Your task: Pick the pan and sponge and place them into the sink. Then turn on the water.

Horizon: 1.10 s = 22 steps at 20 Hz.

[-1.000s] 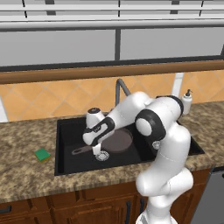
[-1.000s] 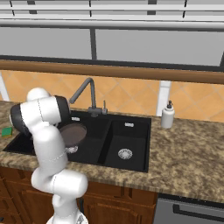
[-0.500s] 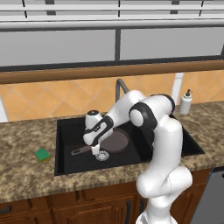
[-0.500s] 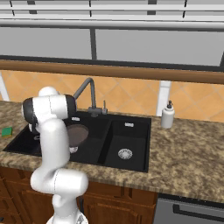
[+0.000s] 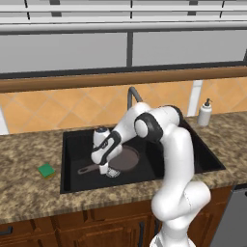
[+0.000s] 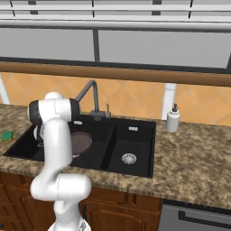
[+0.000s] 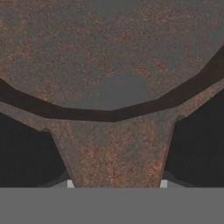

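Pincer (image 5: 103,170) was down inside the large basin of the sink (image 5: 72,140), clamped on the pan (image 5: 126,159) at the root of its handle; in the hand view the handle neck (image 7: 116,148) ran between the 2 tips, jaws pressed against its sides. Pan sat low in the large basin, bowl toward the divider, handle pointing left toward the basin's left wall. Whether the pan touched the basin floor could not be told. In the right base view the pan (image 6: 81,141) showed partly behind the white arm, near the divider between the 2 basins. Metal drain (image 5: 112,172) lay just beside the pincer, toward the front wall.

Sponge (image 5: 47,170) lay flat on the granite surface (image 5: 29,193), left of the sink's left rim, apart from it, near the surface's front half. Right base view had the sponge (image 6: 6,135) at the far left edge of frame.

Small basin held 1 round drain (image 6: 129,158) and open floor around it. Faucet (image 6: 90,97) rose behind the basins, spout arching over the large basin above the pan. Soap bottle (image 6: 173,118) stood on the surface right of the sink rim, near the back wall. Front rim of sink ran close to the surface edge.
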### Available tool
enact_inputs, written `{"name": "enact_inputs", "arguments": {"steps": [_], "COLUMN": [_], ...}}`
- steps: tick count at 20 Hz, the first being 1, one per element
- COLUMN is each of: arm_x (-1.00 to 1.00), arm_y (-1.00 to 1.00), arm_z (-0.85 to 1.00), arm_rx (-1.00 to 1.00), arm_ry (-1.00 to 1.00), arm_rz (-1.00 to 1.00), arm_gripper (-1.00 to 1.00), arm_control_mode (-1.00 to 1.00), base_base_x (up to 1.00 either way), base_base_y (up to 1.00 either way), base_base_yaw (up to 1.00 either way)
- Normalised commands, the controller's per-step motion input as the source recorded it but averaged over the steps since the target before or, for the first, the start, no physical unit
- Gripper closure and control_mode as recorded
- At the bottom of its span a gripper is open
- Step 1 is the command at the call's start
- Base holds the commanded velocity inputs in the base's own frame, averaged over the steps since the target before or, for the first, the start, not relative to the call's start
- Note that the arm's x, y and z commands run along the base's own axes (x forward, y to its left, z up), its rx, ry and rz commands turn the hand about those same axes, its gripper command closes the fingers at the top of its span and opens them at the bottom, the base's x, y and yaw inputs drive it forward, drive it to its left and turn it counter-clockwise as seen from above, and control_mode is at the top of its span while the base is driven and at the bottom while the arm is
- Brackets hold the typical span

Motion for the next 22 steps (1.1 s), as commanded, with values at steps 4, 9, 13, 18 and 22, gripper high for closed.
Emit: {"name": "enact_inputs", "arguments": {"steps": [4,9,13,18,22], "arm_x": [0.00,0.00,0.00,0.01,0.01], "arm_y": [0.23,0.24,0.24,0.36,0.43], "arm_z": [-0.39,-0.37,-0.32,-0.36,-0.39], "arm_rx": [0.01,0.01,0.02,0.01,0.00], "arm_ry": [-0.04,-0.07,-0.07,-0.05,-0.04], "arm_rz": [-0.10,-0.11,-0.15,-0.15,-0.14], "arm_gripper": [1.00,1.00,1.00,1.00,1.00], "arm_control_mode": [-1.00,-1.00,-1.00,-1.00,-1.00], "base_base_x": [0.00,0.00,0.00,0.00,0.00], "base_base_y": [0.00,0.00,0.00,0.00,0.00], "base_base_yaw": [0.00,0.00,0.00,0.00,0.00]}}
